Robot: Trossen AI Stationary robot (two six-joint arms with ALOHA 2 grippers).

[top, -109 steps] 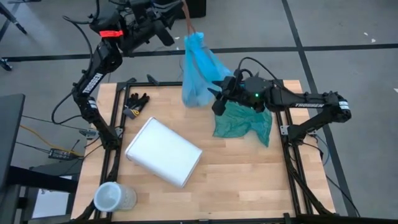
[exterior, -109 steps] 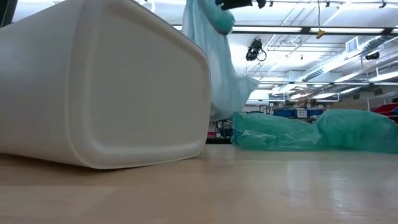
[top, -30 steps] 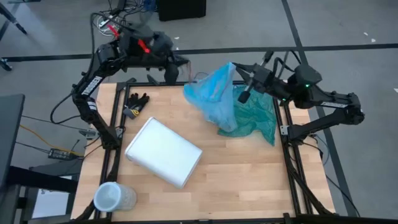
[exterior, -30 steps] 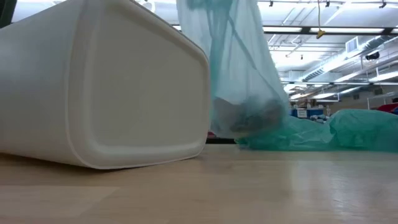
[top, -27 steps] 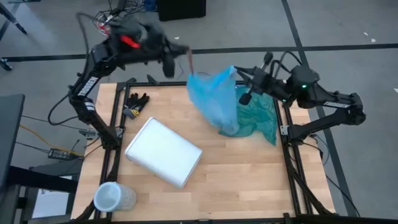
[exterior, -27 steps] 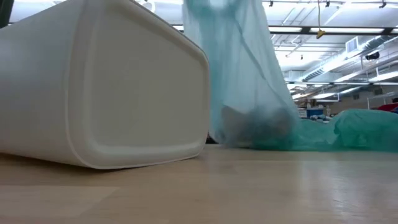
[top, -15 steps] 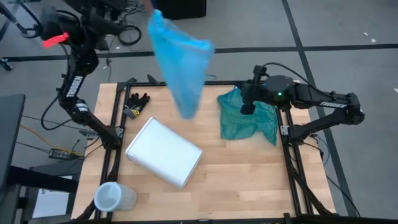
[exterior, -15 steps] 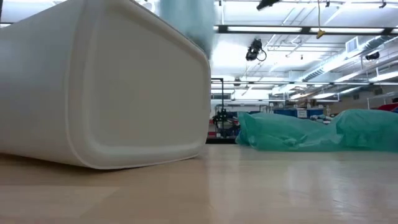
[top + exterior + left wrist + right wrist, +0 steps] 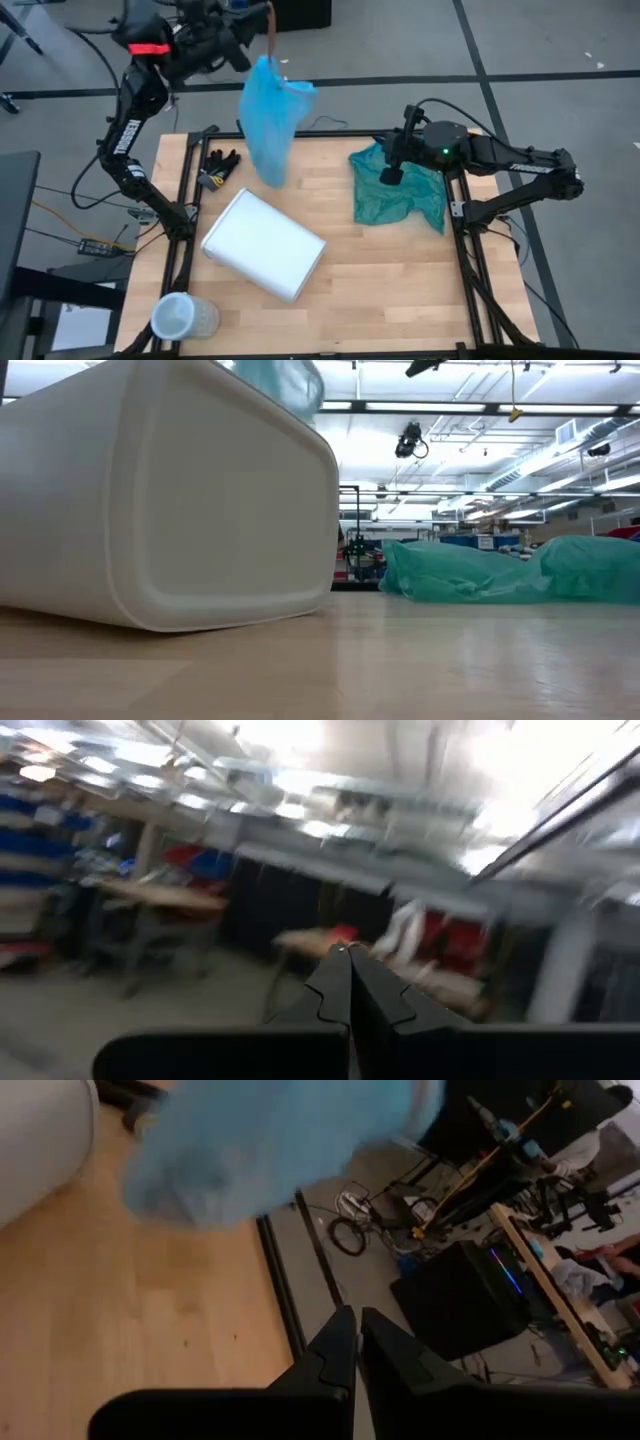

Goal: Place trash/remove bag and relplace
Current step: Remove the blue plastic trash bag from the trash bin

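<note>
A wooden tabletop (image 9: 380, 290) sits inside a dark metal frame, with one dark robot arm at each side. The left arm is raised high over the far left corner, and its left hand (image 9: 268, 22) is clenched on the neck of a thin sky-blue bag (image 9: 268, 112). The bag hangs down from that hand in mid-air, above the far edge of the tabletop, its lower end dangling over the wood just beyond a white bin (image 9: 262, 243). From table height, only a pale blue corner of the bag (image 9: 280, 380) shows above the bin. I cannot tell what the bag holds.

The white bin (image 9: 160, 500) lies tipped on its side near the middle of the tabletop, toward the left. A darker teal-green plastic bag (image 9: 398, 192) lies crumpled flat on the far right part of the tabletop. The right arm reaches in from the right side, and its right hand (image 9: 391, 172) hovers over that green bag with its fingers (image 9: 335, 1345) pressed together, grasping nothing.

A pair of black gloves (image 9: 216, 166) lies near the far left edge of the tabletop, close to the hanging bag. A round clear container (image 9: 180, 317) stands at the near left corner, well apart from everything else.
</note>
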